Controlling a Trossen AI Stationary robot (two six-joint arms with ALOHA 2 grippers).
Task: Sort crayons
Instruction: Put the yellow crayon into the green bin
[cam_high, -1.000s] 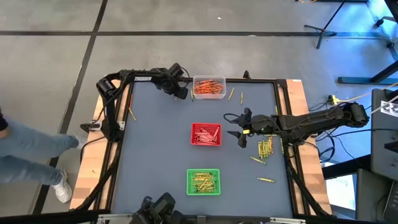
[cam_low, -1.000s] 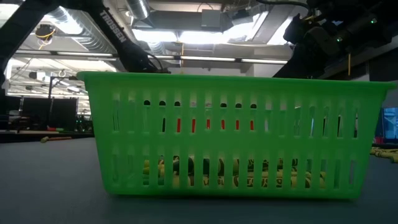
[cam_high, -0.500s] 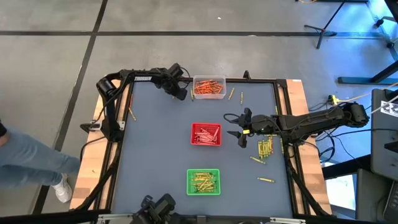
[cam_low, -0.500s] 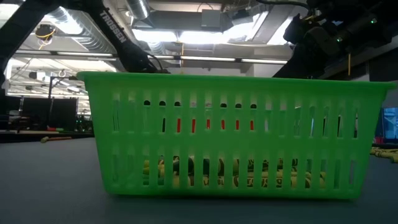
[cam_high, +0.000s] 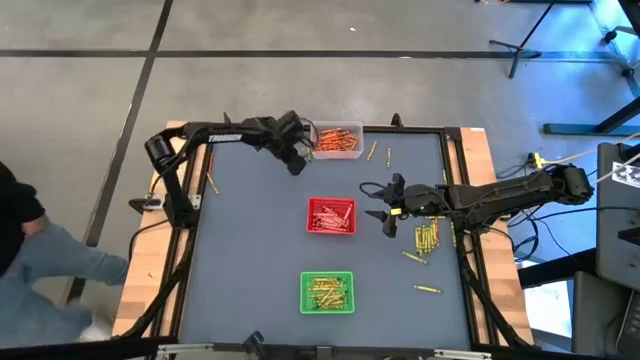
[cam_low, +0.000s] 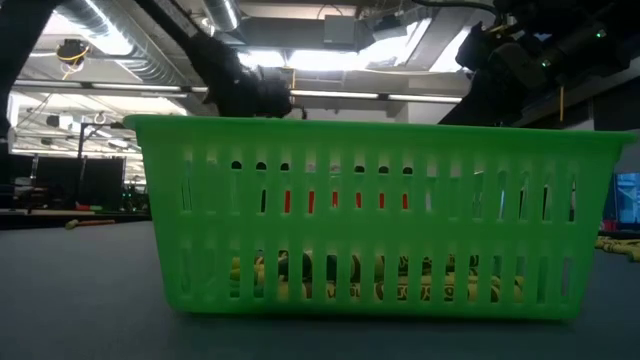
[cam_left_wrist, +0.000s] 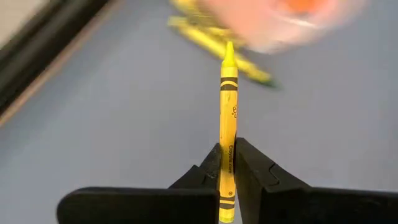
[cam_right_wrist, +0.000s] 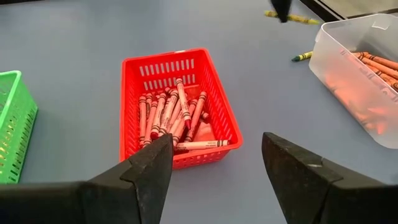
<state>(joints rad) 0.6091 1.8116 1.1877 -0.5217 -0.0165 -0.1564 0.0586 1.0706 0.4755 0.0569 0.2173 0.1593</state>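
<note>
From above, the left tool (cam_high: 294, 160) sits by the clear tray (cam_high: 336, 140) near the tabletop's far edge, well apart from the green tray (cam_high: 327, 292) by the near edge. The right tool (cam_high: 385, 213) waits beside the red tray (cam_high: 331, 216).

The left wrist view shows a waxy, paper-wrapped yellow crayon (cam_left_wrist: 227, 118) pinched tight, pointing straight ahead.

The right wrist view shows its fingers (cam_right_wrist: 148, 168) spread wide, holding nothing.

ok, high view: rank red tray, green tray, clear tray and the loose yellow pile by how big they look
1. Clear tray, green tray and red tray: look about alike, so no ranking between them.
2. Loose yellow crayon pile: smallest patch, right of the red tray, under the right arm.
</note>
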